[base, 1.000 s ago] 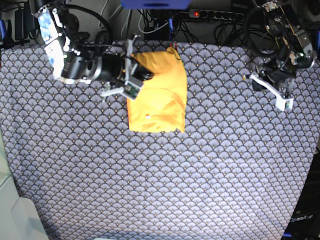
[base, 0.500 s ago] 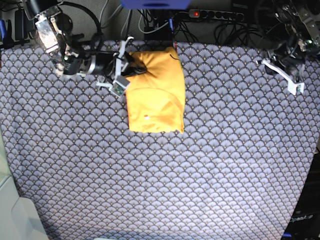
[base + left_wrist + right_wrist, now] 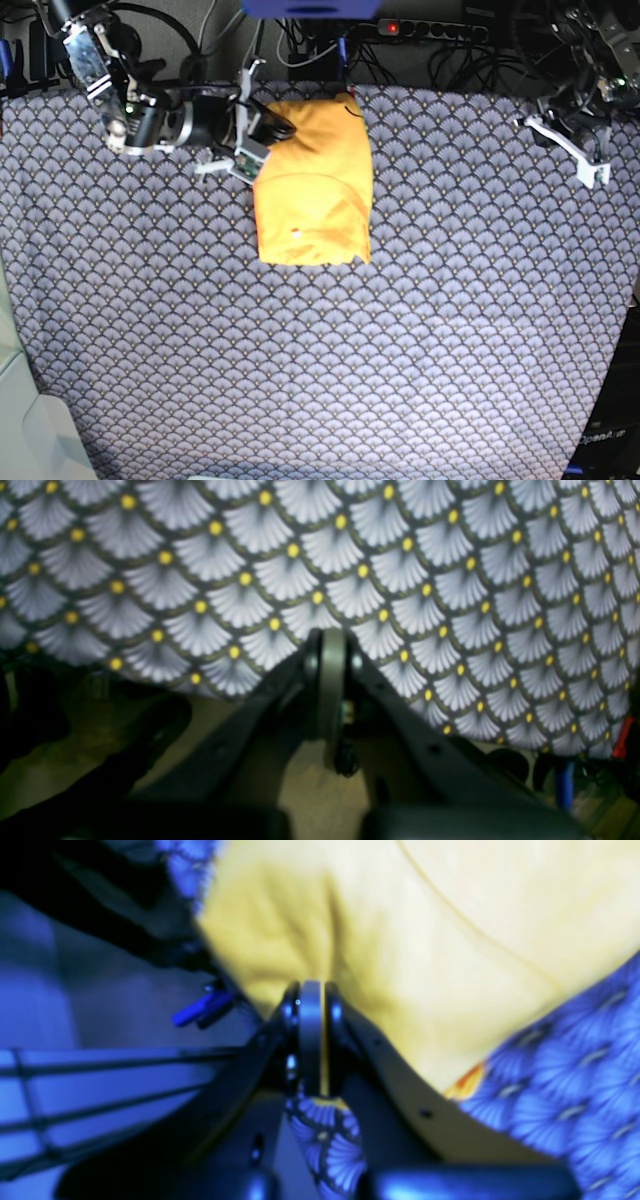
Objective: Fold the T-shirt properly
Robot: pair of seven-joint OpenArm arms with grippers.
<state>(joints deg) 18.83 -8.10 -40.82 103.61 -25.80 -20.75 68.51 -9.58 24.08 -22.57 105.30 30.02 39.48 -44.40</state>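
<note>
The yellow-orange T-shirt lies folded into a rectangle at the back middle of the table, its small white tag near the front. My right gripper is at the shirt's back left corner. In the right wrist view the gripper is shut, with a thin edge of the yellow shirt pinched between the jaws. My left gripper is at the table's back right edge, far from the shirt. In the left wrist view it is shut and empty over the cloth's edge.
The blue-grey scallop-patterned cloth covers the whole table. A power strip and cables run along the back edge behind the shirt. A pale object sits at the front left corner.
The right gripper has shifted toward the back edge with the shirt's corner, flattening that fold. The left arm has shifted slightly at the back right edge of the table.
</note>
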